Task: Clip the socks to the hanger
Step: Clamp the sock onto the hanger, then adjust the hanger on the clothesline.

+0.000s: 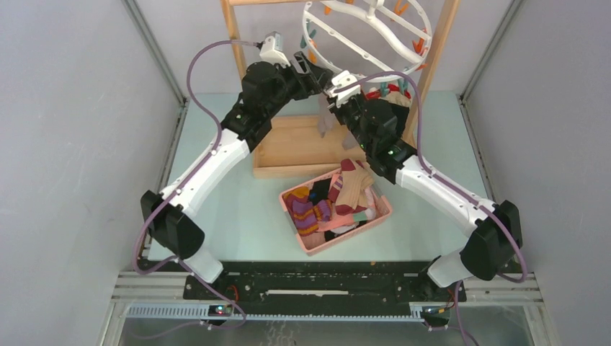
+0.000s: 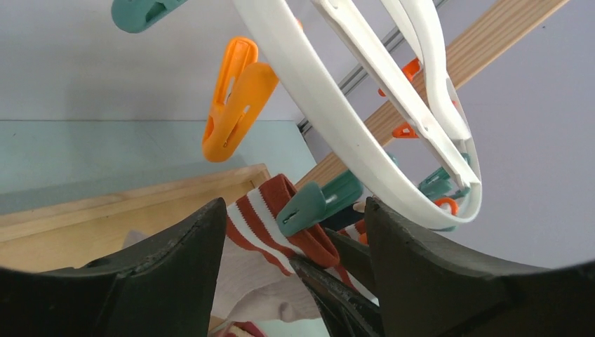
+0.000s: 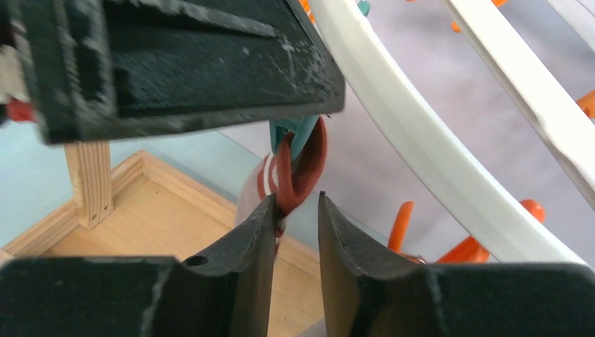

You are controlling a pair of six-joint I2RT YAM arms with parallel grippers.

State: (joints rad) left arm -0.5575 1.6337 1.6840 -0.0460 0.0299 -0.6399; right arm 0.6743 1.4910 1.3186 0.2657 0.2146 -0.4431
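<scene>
Left arm (image 1: 216,155) and right arm (image 1: 439,187): elbows bent, reaching up and inward to the near rim of the hanger (image 2: 323,105). Left gripper (image 2: 295,203): jaws wide apart, holding nothing. Right gripper (image 3: 296,199): jaws narrowly parted, striped sock between them. Striped sock (image 2: 259,217) hangs from teal clip (image 2: 316,203).

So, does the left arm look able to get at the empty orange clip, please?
Probably yes: the left gripper is open close by the orange clip, which hangs free with nothing between them.
</scene>
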